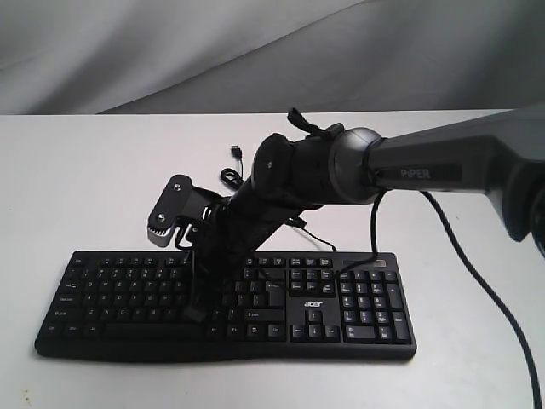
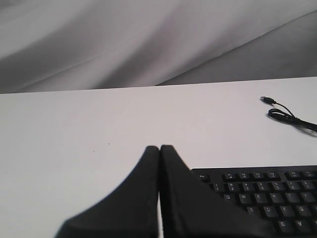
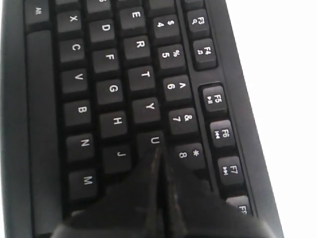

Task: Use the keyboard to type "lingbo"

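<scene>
The black keyboard (image 1: 128, 290) with white legends lies across the front of the white table, its acer logo right of the middle. My right arm reaches in from the right and across it. The right gripper (image 1: 196, 308) points down over the letter keys, shut on nothing. In the right wrist view the right gripper (image 3: 158, 151) has its tip at the edge of the U key (image 3: 154, 140), beside J and 8; whether it touches I cannot tell. The left gripper (image 2: 159, 147) is shut and empty, over bare table just off the Esc corner of the keyboard (image 2: 267, 198).
The keyboard's thin black cable lies coiled (image 1: 232, 176) behind it, with the USB plug (image 1: 238, 152) loose on the table; the cable (image 2: 282, 115) also shows in the left wrist view. Grey cloth (image 1: 255, 51) hangs behind the table. The right arm's own cable (image 1: 477, 281) trails at the right.
</scene>
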`<state>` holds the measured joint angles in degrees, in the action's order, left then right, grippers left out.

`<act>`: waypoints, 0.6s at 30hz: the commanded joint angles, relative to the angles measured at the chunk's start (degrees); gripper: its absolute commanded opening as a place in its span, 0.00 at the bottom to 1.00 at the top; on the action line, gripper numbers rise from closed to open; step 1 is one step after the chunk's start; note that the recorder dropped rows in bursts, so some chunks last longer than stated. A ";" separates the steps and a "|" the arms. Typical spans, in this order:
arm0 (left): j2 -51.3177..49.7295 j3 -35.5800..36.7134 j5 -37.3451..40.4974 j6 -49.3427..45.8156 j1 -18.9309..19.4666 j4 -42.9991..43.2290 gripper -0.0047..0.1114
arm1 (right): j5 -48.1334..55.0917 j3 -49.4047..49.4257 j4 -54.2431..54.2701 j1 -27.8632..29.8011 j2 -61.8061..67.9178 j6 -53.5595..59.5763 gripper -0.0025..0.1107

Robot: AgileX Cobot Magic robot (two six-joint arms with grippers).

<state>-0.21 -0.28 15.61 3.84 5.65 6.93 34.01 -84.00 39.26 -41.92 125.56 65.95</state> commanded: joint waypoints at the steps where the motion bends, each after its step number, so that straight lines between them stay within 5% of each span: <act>1: 0.21 0.28 -0.39 0.12 0.06 -0.21 0.04 | 1.58 -0.09 0.55 -0.93 -2.60 -0.03 0.02; 18: 0.21 0.28 -0.39 0.12 0.06 -0.21 0.04 | 2.27 -0.09 1.17 -4.32 -1.44 0.18 0.02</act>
<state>-0.21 -0.28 15.61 3.84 5.65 6.93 35.87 -84.08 40.58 -45.81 123.84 65.95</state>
